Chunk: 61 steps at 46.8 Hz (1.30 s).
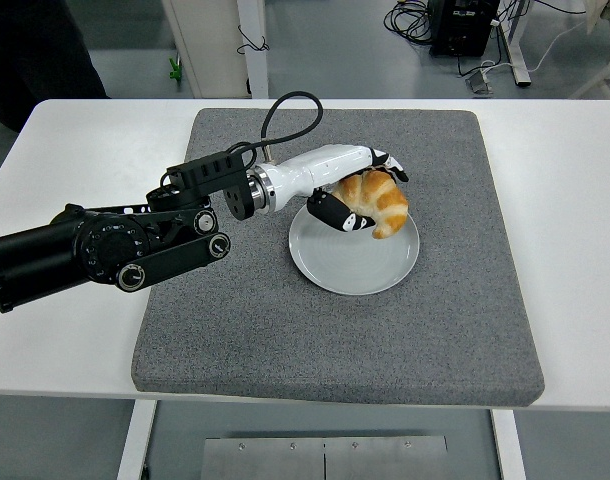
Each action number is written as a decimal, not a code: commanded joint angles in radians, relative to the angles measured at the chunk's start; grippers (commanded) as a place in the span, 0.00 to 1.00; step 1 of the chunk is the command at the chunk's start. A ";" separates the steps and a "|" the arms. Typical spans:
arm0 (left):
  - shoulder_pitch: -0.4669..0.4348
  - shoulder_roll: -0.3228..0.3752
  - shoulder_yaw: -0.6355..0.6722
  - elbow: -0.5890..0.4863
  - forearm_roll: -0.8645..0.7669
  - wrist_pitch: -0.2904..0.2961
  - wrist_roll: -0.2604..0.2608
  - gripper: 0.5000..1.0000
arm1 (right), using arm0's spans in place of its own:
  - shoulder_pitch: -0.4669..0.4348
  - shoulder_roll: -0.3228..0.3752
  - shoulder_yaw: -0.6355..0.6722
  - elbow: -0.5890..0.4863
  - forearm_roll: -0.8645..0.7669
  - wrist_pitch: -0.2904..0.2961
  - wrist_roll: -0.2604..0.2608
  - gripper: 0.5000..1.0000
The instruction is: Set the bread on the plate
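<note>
A golden-brown croissant (382, 201) is held in my left hand (360, 195), whose white and black fingers are curled around it. The hand holds the bread low over the far part of the pale grey round plate (355, 265); I cannot tell whether the bread touches the plate. The plate lies near the middle of a dark grey mat (285, 330). My black left arm (105, 250) reaches in from the left edge across the mat. The right arm does not show.
The grey mat covers most of the white table (575, 220). Cables and desk legs lie on the floor beyond the table's far edge. A dark shape stands at the top left corner.
</note>
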<state>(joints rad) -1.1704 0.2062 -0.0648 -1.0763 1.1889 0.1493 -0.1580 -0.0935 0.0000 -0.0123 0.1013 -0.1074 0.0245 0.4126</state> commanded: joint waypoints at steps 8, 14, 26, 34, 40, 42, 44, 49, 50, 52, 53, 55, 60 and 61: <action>0.018 -0.014 0.023 0.033 0.000 0.027 -0.001 0.37 | 0.000 0.000 0.000 0.000 0.000 0.000 0.000 1.00; 0.025 -0.022 0.025 0.039 0.000 0.027 -0.001 0.37 | 0.000 0.000 0.000 0.000 0.000 0.000 0.000 1.00; 0.035 -0.024 0.025 0.045 0.006 0.029 -0.003 0.37 | 0.000 0.000 0.000 0.000 0.000 0.000 0.000 1.00; 0.061 -0.050 0.026 0.082 0.047 0.045 -0.005 0.37 | 0.000 0.000 0.000 0.000 0.000 0.000 0.000 1.00; 0.071 -0.060 0.039 0.088 0.064 0.059 -0.005 0.37 | 0.000 0.000 0.000 0.000 0.000 0.000 0.000 1.00; 0.074 -0.062 0.039 0.088 0.064 0.064 -0.005 0.37 | 0.000 0.000 0.000 0.000 0.000 0.000 0.000 1.00; 0.077 -0.062 0.039 0.088 0.064 0.064 -0.005 0.37 | 0.000 0.000 0.000 0.000 0.000 0.000 0.000 1.00; 0.080 -0.068 0.040 0.096 0.064 0.065 -0.005 0.37 | 0.000 0.000 0.000 0.000 0.000 0.000 0.000 1.00; 0.081 -0.070 0.040 0.099 0.064 0.065 -0.006 0.37 | 0.000 0.000 0.000 0.000 0.000 0.000 0.000 1.00; 0.087 -0.074 0.040 0.108 0.064 0.067 -0.009 0.37 | 0.000 0.000 0.000 0.000 0.000 0.000 0.000 1.00; 0.089 -0.077 0.040 0.111 0.064 0.067 -0.011 0.37 | 0.000 0.000 0.000 0.000 0.000 0.000 0.000 1.00; 0.090 -0.080 0.040 0.116 0.064 0.070 -0.011 0.37 | 0.000 0.000 0.000 0.000 0.000 0.000 0.000 1.00; 0.097 -0.082 0.040 0.118 0.064 0.073 -0.012 0.37 | 0.000 0.000 0.000 0.000 0.000 0.000 0.000 1.00; 0.098 -0.082 0.040 0.118 0.066 0.073 -0.012 0.37 | 0.000 0.000 0.000 0.000 0.000 0.000 0.000 1.00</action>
<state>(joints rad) -1.0760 0.1233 -0.0244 -0.9596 1.2542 0.2220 -0.1703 -0.0933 0.0000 -0.0124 0.1012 -0.1074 0.0245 0.4127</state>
